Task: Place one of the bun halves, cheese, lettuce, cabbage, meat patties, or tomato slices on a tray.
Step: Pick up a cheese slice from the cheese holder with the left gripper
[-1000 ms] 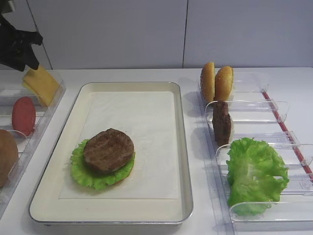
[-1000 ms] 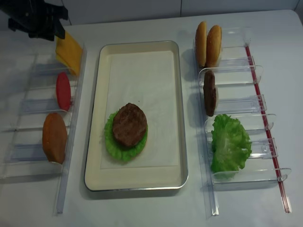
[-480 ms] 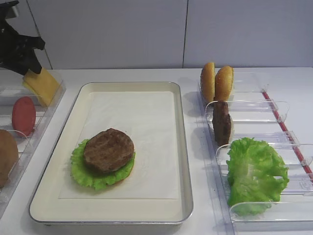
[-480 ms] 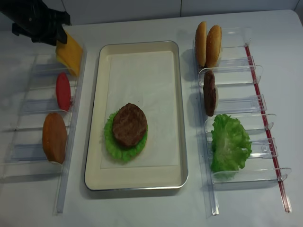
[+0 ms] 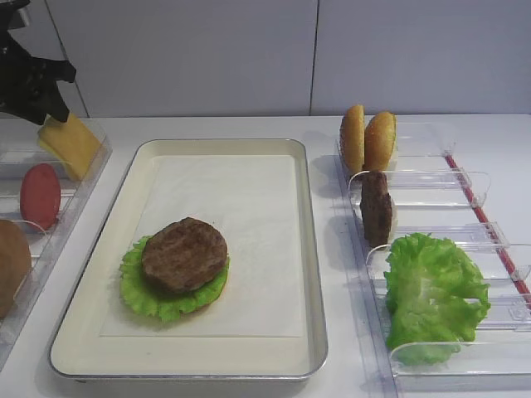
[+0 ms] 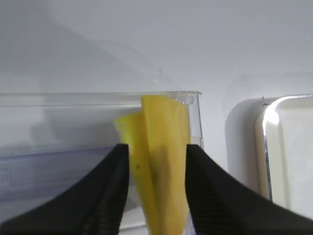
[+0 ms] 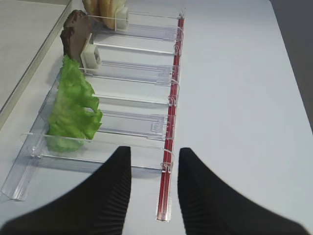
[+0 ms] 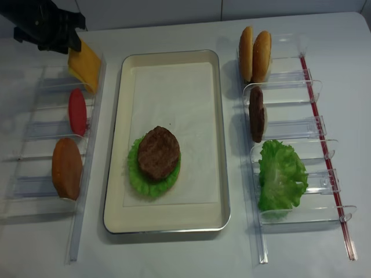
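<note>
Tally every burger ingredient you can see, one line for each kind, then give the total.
Bun halves: 3, two upright on the right, one on the left
Meat patties: 2
Lettuce: 2
Tomato slices: 1
Cheese: 2
Total: 10

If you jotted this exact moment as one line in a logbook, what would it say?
left gripper: astride cheese in bin, jaws part open | right gripper: open, empty | tray: patty on lettuce
</note>
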Robot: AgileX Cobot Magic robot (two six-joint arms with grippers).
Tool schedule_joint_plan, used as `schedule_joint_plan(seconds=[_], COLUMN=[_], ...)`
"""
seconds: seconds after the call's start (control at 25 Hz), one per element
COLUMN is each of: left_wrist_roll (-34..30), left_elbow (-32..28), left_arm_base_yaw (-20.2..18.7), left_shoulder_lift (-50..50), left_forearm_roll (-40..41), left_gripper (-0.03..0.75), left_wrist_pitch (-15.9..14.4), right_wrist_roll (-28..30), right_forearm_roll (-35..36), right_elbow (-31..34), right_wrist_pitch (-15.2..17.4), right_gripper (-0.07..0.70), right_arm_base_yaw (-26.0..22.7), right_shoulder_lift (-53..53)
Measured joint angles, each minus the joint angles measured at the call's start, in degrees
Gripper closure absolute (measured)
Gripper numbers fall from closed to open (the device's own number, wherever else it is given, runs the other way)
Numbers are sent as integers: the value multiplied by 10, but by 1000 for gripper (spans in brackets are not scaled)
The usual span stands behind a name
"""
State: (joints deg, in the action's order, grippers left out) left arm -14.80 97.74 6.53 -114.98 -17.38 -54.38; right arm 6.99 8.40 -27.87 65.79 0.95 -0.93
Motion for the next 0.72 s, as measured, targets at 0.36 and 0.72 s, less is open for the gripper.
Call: schedule_joint_plan(seconds=[0.36, 0.72], left_wrist_roll=[7, 41], left_elbow=[0, 11], left_arm_base_yaw=[-17, -17], left_shoulder_lift=[0, 0], left_forearm_roll=[1, 34], left_gripper=[449, 449], left_wrist_pitch=[6, 13], right_wrist_roll=[0, 0], right_forearm_roll=[0, 0], right_elbow=[0, 0], right_wrist_pitch=[0, 0], right_gripper=[374, 374], right_arm_base_yaw=[0, 0], right_shoulder_lift=[0, 0])
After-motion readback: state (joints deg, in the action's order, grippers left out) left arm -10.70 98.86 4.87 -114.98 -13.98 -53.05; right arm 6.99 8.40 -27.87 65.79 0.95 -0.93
